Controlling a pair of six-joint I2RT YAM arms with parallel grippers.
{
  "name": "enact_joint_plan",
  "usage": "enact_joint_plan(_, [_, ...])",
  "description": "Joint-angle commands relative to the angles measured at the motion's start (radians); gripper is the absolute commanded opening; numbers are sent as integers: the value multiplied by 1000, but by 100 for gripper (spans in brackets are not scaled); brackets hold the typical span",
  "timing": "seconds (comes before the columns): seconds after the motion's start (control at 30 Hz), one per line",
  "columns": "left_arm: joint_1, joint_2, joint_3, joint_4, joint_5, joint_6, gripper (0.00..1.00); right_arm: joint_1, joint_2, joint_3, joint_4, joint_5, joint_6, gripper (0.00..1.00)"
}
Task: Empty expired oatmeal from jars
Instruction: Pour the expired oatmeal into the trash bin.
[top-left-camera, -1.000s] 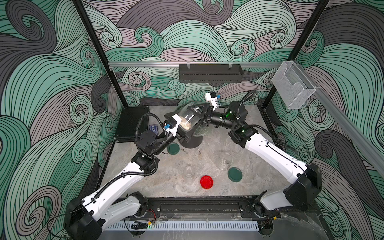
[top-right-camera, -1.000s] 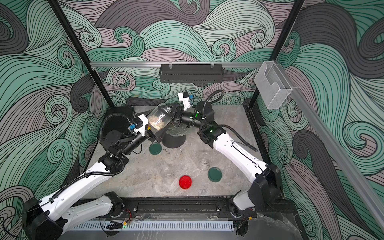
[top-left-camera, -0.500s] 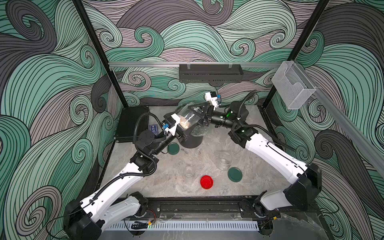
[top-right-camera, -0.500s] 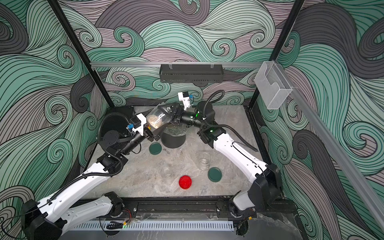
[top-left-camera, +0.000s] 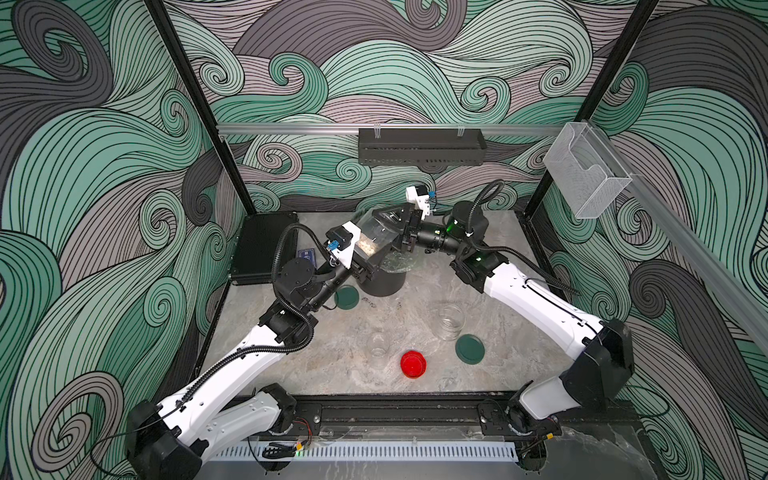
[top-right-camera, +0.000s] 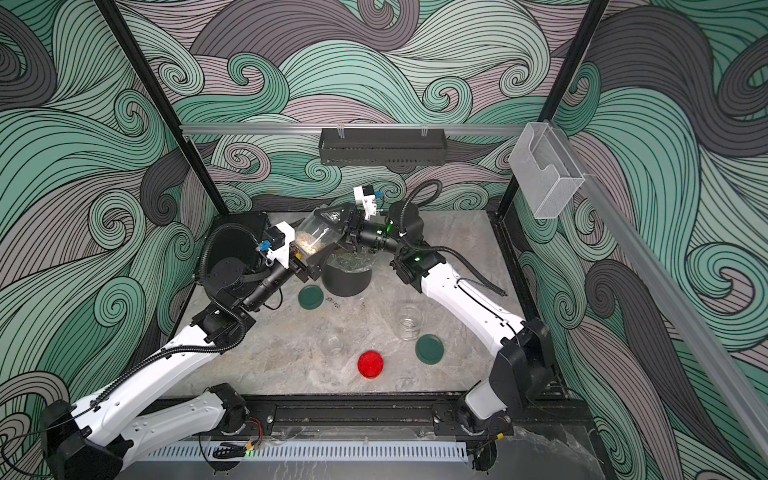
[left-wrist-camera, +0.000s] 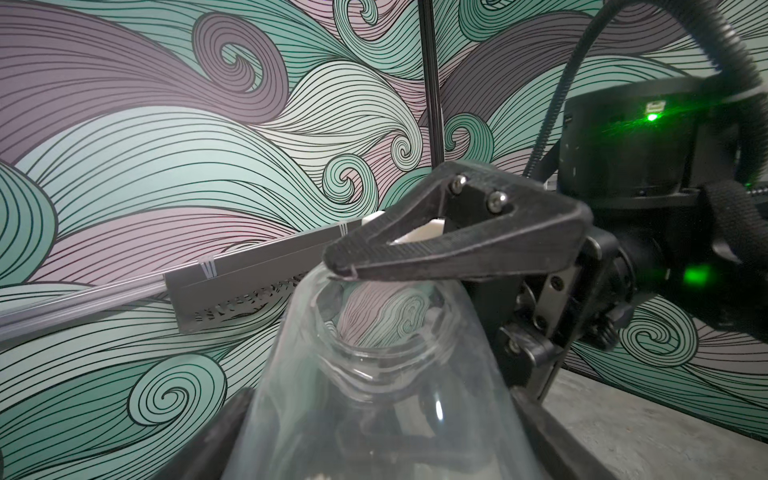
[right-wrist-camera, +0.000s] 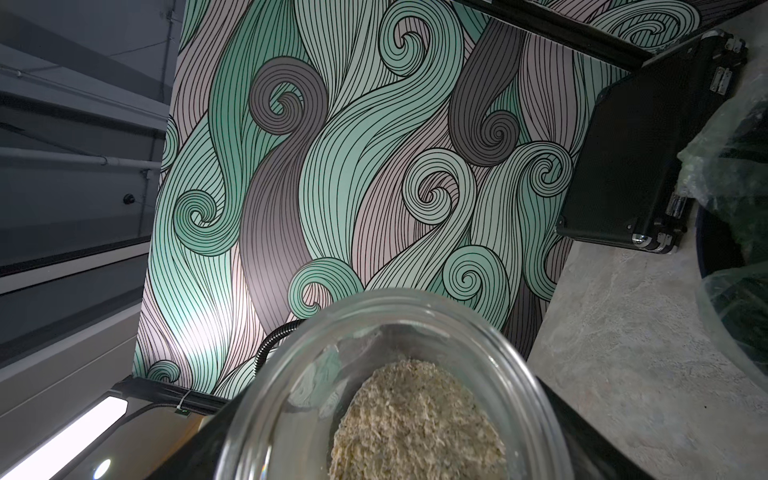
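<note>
While one oatmeal jar (top-left-camera: 374, 237) hangs aloft, two empty jars (top-left-camera: 451, 322) (top-left-camera: 377, 344), three lids (top-left-camera: 346, 297) (top-left-camera: 470, 349) (top-left-camera: 413, 364)

Three jars (top-left-camera: 376, 237) (top-left-camera: 451, 322) (top-left-camera: 378, 344) on the count: one jar holds oatmeal (right-wrist-camera: 415, 419), and two are empty. Lids, three as well: two green lids (top-left-camera: 347, 297) (top-left-camera: 470, 349), one red lid (top-left-camera: 413, 364). One bin (top-left-camera: 384, 284). One case (top-left-camera: 264, 247). And two arms (top-left-camera: 232, 374) (top-left-camera: 536, 295).
</note>
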Motion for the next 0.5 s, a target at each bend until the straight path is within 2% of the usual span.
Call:
enact_joint_plan(0.0, [4,-22,84,4,-86,-55,0,-5,-25,4,94,-25,-12,96])
enact_joint_plan(0.13, [5,-13,122,-57,-91,-62,0,-17,-41,-33,87,-23,-11,99])
enact_joint_plan(0.47, [4,-3,164,-166,-110,-81,0,-56,-87,-112,63,-23,-21,99])
